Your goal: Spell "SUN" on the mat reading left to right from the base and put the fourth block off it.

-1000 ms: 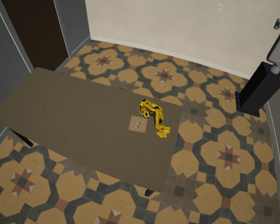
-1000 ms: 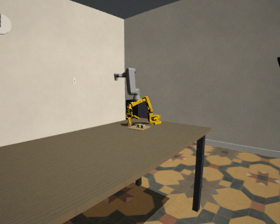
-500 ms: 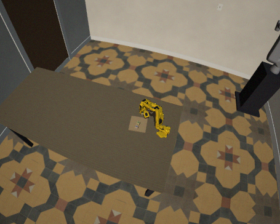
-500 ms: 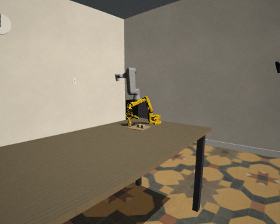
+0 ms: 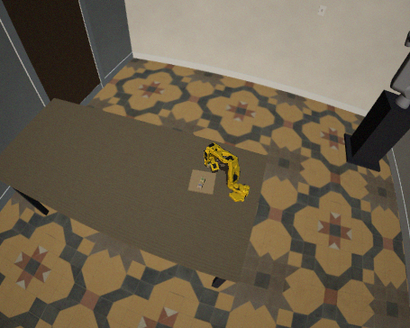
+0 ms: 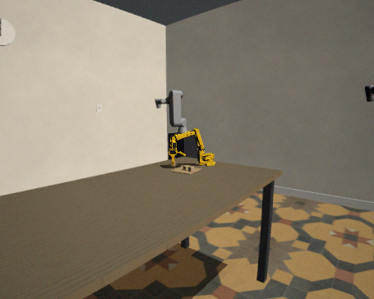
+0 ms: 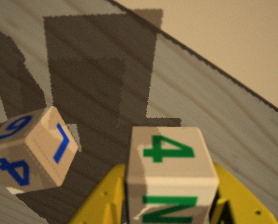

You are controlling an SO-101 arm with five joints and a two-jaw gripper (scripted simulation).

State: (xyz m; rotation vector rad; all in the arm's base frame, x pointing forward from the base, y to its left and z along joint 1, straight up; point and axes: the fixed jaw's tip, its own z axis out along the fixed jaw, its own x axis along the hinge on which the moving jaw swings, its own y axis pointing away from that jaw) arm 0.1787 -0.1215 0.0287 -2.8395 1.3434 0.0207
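A wood-grained, matt worktop (image 5: pixel 121 170) (image 6: pixel 122 200) (image 7: pixel 100 65) was seen, with smooth, pale, wood-like blocks (image 5: pixel 201 182) (image 6: pixel 188 168) (image 7: pixel 167 155) and a plastic-looking yellow claw (image 5: pixel 214 167) (image 6: pixel 173 165) (image 7: pixel 170 200).

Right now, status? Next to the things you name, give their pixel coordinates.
Fingers shut on green-lettered N block (image 7: pixel 172 155); blue-lettered block (image 7: pixel 40 150) close by on the table; mat (image 5: pixel 195 187) (image 6: pixel 180 172) (image 7: pixel 235 30) beyond, N not on it.

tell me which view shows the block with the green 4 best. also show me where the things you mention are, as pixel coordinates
The wrist view: the block (image 7: pixel 172 175) fills its lower middle, green 4 and N both readable, between the yellow fingers. The top and exterior views show the arm (image 5: pixel 233 170) (image 6: pixel 198 140) small, and I cannot make out that block in either.
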